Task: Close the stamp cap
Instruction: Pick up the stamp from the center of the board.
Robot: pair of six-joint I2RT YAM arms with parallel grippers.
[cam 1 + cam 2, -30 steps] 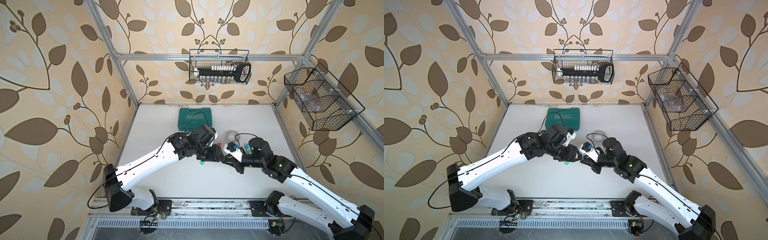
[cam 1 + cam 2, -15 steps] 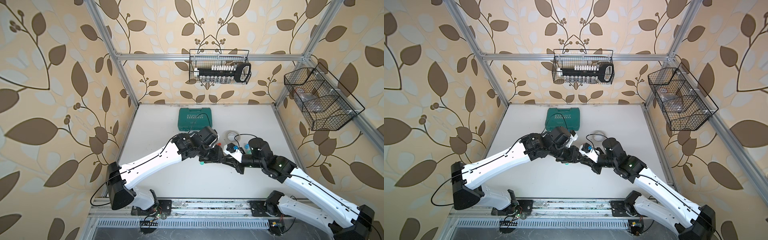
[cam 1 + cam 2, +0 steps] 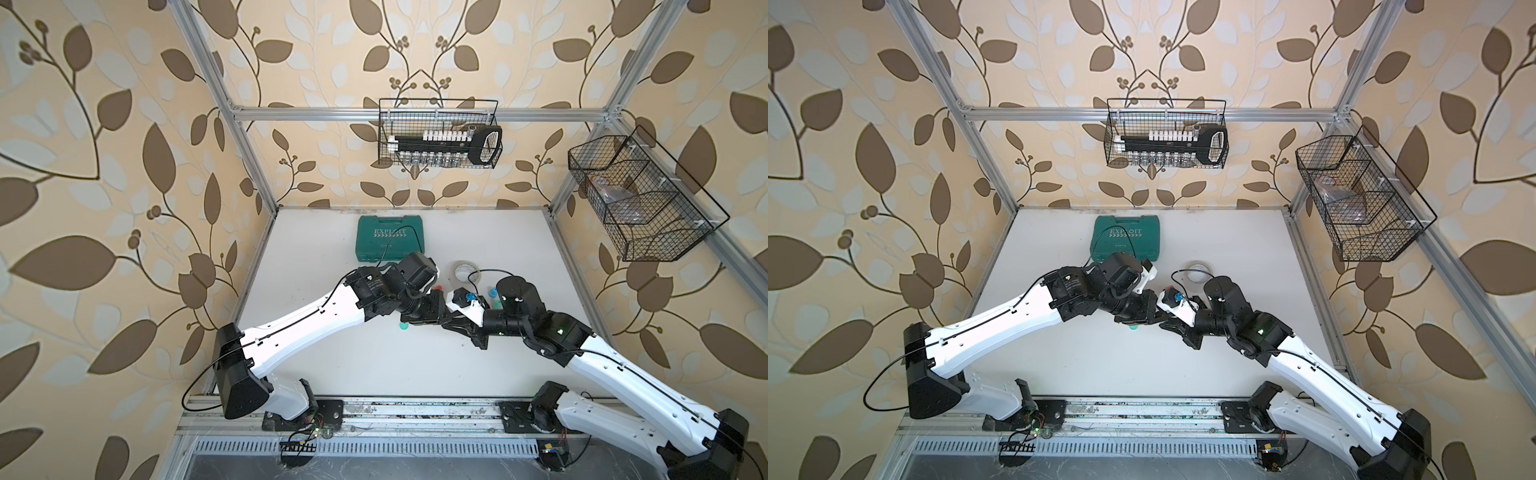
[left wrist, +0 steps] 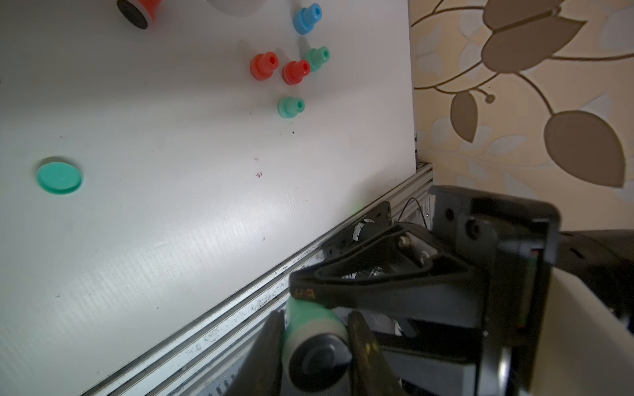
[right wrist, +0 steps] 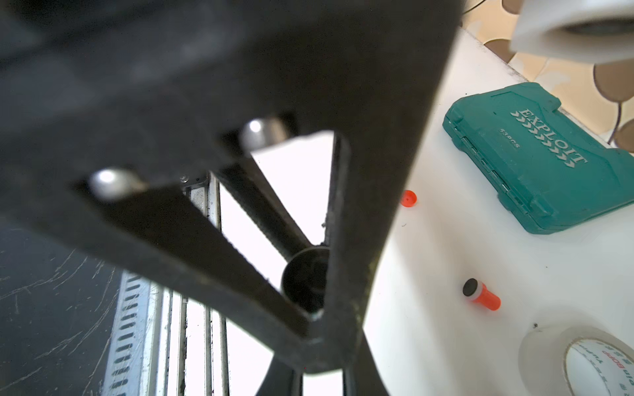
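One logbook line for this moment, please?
left pincer: flanking green stamp | right pincer: shut on green stamp | green cap: on table, unfitted

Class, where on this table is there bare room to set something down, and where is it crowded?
Free: the table's front strip between left arm, right arm and rail; the far right corner behind the tape; the left edge beside the case. Crowded: the middle, with the cap, loose stamps and the held stamp.
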